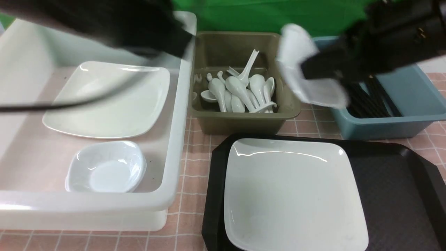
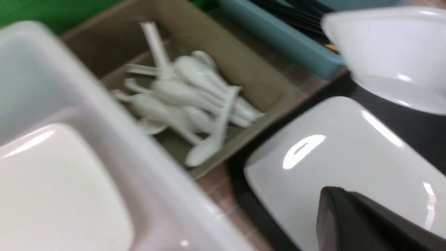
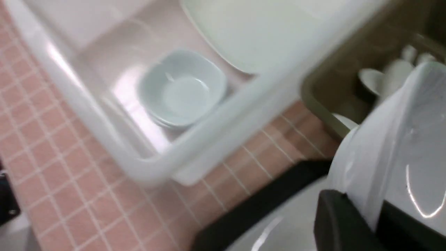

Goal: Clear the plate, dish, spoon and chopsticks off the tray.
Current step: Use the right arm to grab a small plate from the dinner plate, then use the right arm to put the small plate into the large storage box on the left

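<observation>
The large white square plate lies on the left part of the black tray. My right gripper is shut on the rim of a small white dish, held tilted in the air between the olive and blue tubs. In the right wrist view the dish sits clamped between the fingers of that gripper. My left gripper hovers blurred over the white bin's far corner, shut and empty; its closed tips show against the plate. Spoons and chopsticks lie in tubs.
A big white bin at left holds another square plate and stacked small dishes. The olive tub stands behind the tray, the blue tub at back right. A pink checked cloth covers the table.
</observation>
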### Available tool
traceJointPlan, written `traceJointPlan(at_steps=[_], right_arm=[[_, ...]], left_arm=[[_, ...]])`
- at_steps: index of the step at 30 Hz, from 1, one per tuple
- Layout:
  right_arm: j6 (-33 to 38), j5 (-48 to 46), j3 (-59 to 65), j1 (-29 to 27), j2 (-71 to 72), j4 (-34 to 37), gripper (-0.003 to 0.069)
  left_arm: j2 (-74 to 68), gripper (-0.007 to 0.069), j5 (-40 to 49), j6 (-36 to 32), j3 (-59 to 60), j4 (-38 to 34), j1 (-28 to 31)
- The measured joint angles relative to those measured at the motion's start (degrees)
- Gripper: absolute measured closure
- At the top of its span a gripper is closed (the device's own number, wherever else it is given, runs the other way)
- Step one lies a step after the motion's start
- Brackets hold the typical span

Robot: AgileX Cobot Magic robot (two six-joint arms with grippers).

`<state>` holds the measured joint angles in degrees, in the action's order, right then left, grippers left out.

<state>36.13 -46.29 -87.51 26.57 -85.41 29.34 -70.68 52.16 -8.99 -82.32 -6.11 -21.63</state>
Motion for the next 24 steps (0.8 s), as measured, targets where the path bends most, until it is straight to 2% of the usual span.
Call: traceJointPlan(at_steps=[2,4,5,6,7,11,15,24], right_arm=[[0.5,0.0,-1.71,2.91,-2.0,0.63,0.0583],[0.74,0.44,-6.48,9.34,-7.78,1.32,0.0583],[0.74,0.57,-7.25,9.83,-8.3,1.44,0.0583],[0.88,1.69,-11.0,14.23,-13.14,1.57,0.0583],[0.96,2.2,-12.79,15.74,-15.95,1.57,0.0583],[0.98,3.66,-21.91,21.06,-26.61,0.68,0.0583],[1.03,4.93,-28.26,23.19,-34.96,0.18,0.0583],[1.21,12.87,-32.0,23.54,-46.63,-0.71,0.0568]], left_arm=[[1.94,0.0627,0.85,0.05,0.75,0.33,3.94],[5.79,0.0627,2.16,0.12,3.59,0.67,14.2],[6.05,0.0627,2.17,0.17,3.89,0.67,15.72],[8.25,0.0627,2.65,0.17,6.69,-0.31,21.4],[9.26,0.0627,2.98,0.17,8.42,-1.19,24.61],[11.67,0.0627,3.6,-1.02,14.96,-4.88,33.28],[12.77,0.0627,4.04,-1.58,19.53,-6.07,36.67],[14.79,0.0627,3.85,-2.66,21.08,-8.82,37.06]])
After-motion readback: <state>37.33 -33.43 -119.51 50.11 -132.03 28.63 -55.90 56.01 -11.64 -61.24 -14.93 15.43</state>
